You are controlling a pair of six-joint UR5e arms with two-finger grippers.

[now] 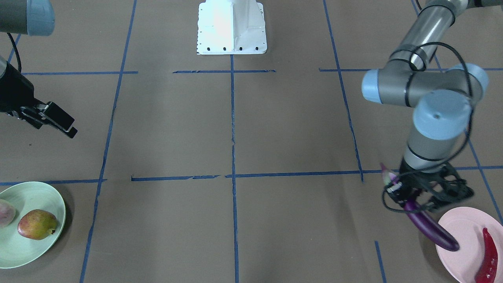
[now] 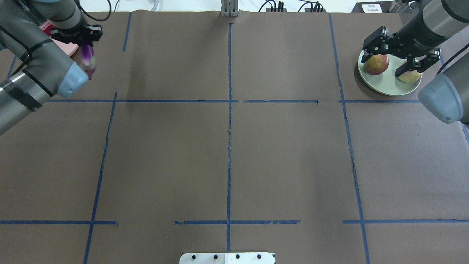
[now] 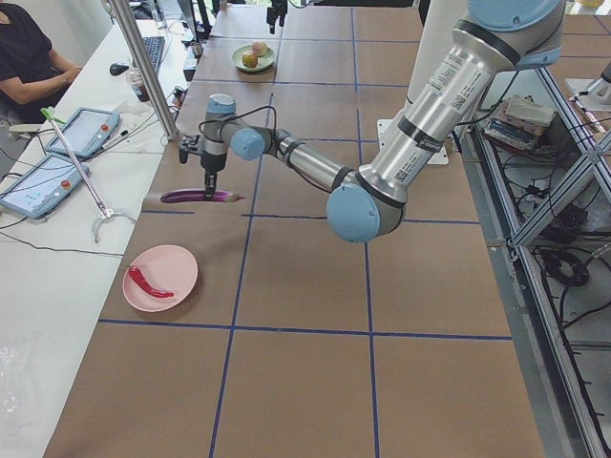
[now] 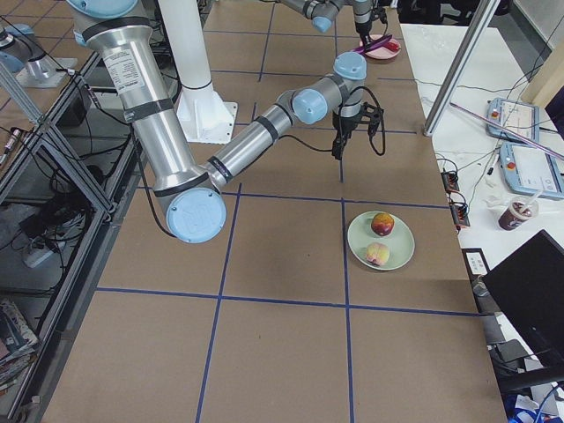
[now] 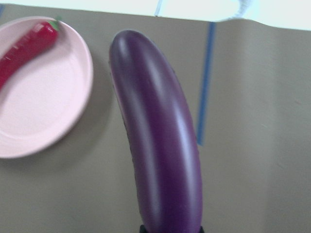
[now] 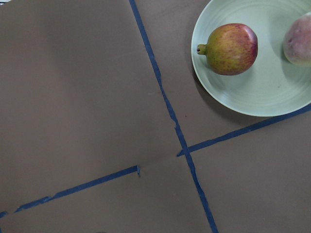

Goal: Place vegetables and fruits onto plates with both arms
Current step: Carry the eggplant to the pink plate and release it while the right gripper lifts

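Note:
My left gripper (image 1: 412, 200) is shut on the stem end of the long purple eggplant (image 1: 430, 228) and holds it in the air. In the left wrist view the eggplant (image 5: 160, 145) hangs beside the pink plate (image 5: 43, 107). The red chili pepper (image 1: 487, 257) lies on the pink plate (image 1: 467, 232). The mint green plate (image 2: 392, 84) holds the red-yellow fruit (image 2: 376, 64) and the peach (image 2: 409, 76). My right gripper (image 2: 394, 58) is open and empty, raised above the table near the green plate (image 1: 35, 196).
The white robot base (image 1: 232, 27) stands at the table's middle edge. Blue tape lines (image 1: 232, 137) cross the brown table cover. A side table with tablets (image 3: 48, 176) and a metal pole (image 3: 143, 67) runs along the far edge by the pink plate (image 3: 167, 267).

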